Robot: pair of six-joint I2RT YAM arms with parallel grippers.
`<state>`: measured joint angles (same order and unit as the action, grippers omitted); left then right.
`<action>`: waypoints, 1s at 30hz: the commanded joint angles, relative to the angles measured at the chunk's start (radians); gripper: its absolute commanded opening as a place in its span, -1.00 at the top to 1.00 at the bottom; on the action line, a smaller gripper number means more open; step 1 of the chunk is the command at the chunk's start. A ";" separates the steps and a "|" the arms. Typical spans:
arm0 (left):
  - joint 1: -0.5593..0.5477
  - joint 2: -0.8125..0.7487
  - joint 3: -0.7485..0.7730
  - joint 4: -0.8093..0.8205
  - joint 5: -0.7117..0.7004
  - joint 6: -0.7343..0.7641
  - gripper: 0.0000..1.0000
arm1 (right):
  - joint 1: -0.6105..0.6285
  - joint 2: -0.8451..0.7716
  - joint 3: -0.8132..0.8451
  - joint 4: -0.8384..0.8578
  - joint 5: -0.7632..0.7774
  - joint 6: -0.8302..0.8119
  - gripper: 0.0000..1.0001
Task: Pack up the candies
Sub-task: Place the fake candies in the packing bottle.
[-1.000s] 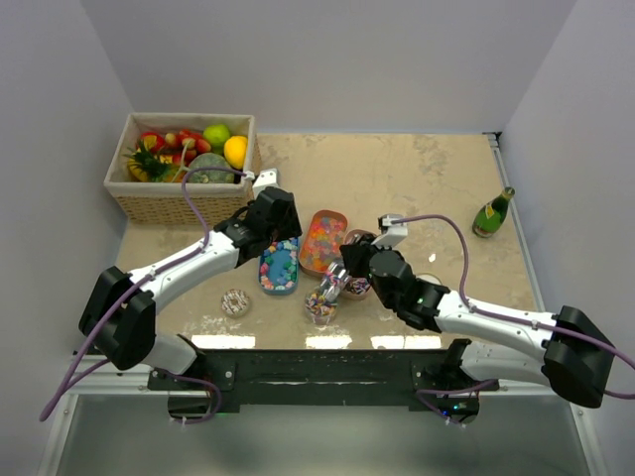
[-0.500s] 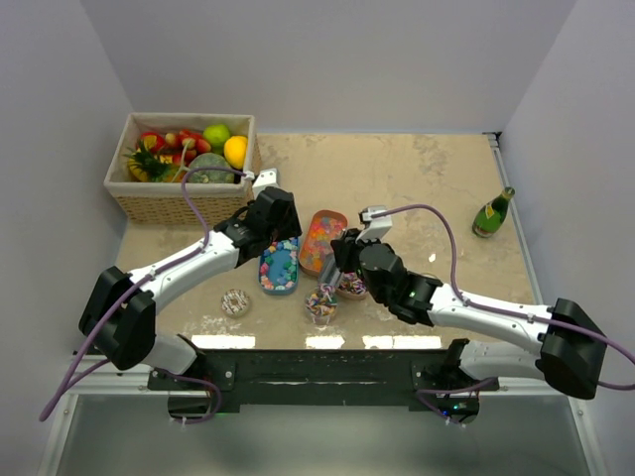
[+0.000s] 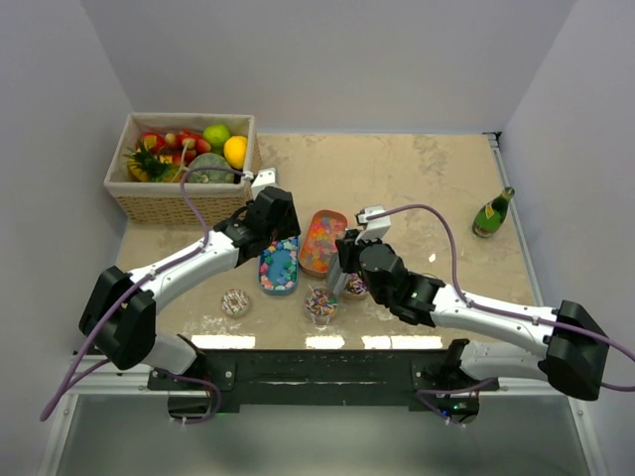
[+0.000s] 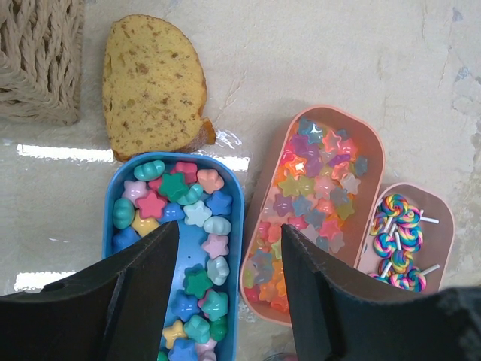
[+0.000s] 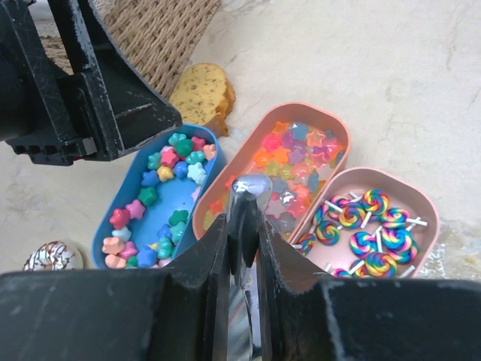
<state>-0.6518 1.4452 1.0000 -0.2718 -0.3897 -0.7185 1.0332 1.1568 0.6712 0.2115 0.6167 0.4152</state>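
Candies (image 4: pixel 197 214) lie sorted in 3 oval trays set side by side on the table (image 3: pixel 397 178). The blue tray (image 4: pixel 237 203) on the left holds opaque pastel stars and rounded pieces, crowded along its edges with some bare floor in the middle. Touching it on the right, the large pink tray (image 4: pixel 270 180) holds translucent star gummies (image 4: pixel 323 162) in orange, red and purple. The small pink tray (image 4: pixel 445 233) against that one holds swirled lollipops (image 4: pixel 394 207) on short white sticks. More mixed sweets fill a glass cup (image 3: pixel 319 303) standing nearer the arm bases, just in front of the trays.

The left gripper (image 4: pixel 229 233) hangs over the far half of the blue tray, its jaws spread wide with nothing between them. The right gripper (image 5: pixel 242 226) is clenched on a shiny metal utensil (image 5: pixel 249 192); only its rounded upper end shows between the fingers, so its working end cannot be told. This gripper sits above the near ends of the 2 pink trays.

A slice of cake (image 4: pixel 150 86) lies just beyond the blue tray, beside a wicker basket (image 4: pixel 37 56). A doughnut (image 3: pixel 235 300) rests left of the cup, and a bottle (image 3: pixel 492 211) lies well apart at the right
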 commanded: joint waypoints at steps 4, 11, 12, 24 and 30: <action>0.009 0.004 0.028 0.017 -0.012 0.024 -0.23 | 0.002 -0.062 0.073 -0.052 0.228 -0.024 1.00; 0.007 0.010 0.025 0.023 0.052 0.057 -0.22 | -0.155 -0.022 0.155 -0.208 0.370 0.112 1.00; 0.007 0.011 0.022 0.022 0.063 0.057 -0.22 | -0.200 -0.017 0.162 -0.242 0.361 0.129 1.00; 0.007 0.012 0.003 0.040 0.112 0.063 -0.21 | -0.545 0.265 0.320 -0.075 0.319 0.100 0.81; 0.009 0.003 -0.014 0.048 0.127 0.059 -0.21 | -0.611 0.545 0.504 -0.081 0.241 0.114 0.93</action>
<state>-0.6483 1.4567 0.9997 -0.2672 -0.2787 -0.6689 0.4541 1.6005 1.0786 0.0711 0.8913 0.5152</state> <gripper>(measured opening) 0.609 0.179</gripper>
